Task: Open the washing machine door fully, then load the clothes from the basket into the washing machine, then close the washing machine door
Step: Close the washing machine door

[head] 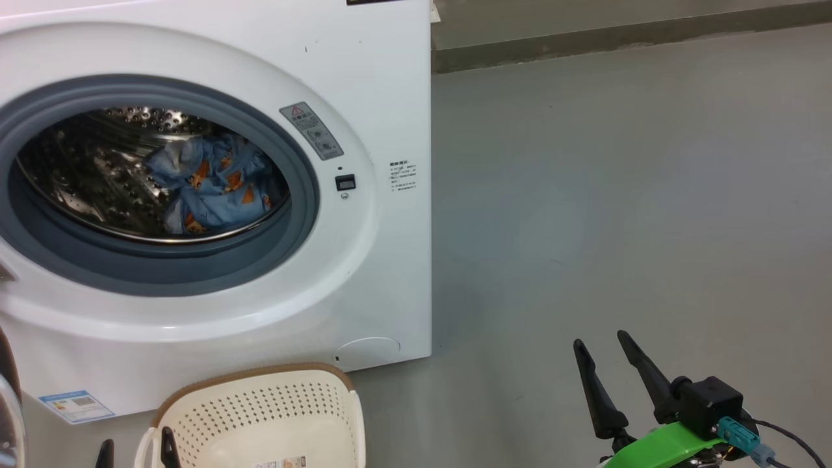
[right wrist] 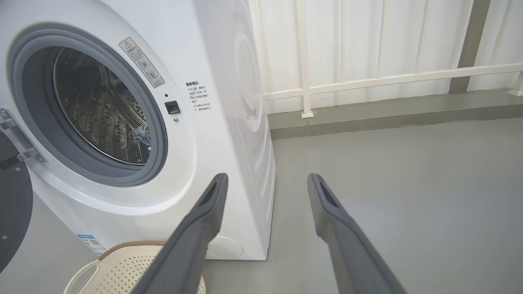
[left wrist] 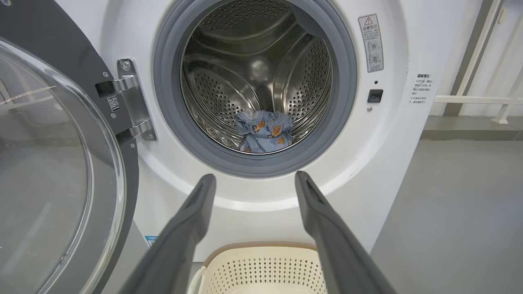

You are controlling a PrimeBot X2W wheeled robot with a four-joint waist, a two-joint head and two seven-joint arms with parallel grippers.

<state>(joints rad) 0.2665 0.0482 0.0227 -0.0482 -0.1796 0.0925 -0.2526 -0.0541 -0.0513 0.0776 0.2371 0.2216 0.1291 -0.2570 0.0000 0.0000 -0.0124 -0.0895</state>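
Your left gripper [left wrist: 254, 176] and right gripper [right wrist: 267, 175] stand wide open, empty, before the washing machine [left wrist: 388, 134]. The clothes [left wrist: 265, 130] lie inside its drum; the basket [left wrist: 265, 269] at its foot looks bare. Loading seems done; next swing the washing machine door [left wrist: 41, 163], open beside it, shut.

The right tool [right wrist: 267, 176] spread, empty; washing machine [right wrist: 184, 49] left, its door [right wrist: 12, 212] open; basket [right wrist: 122, 267] below.
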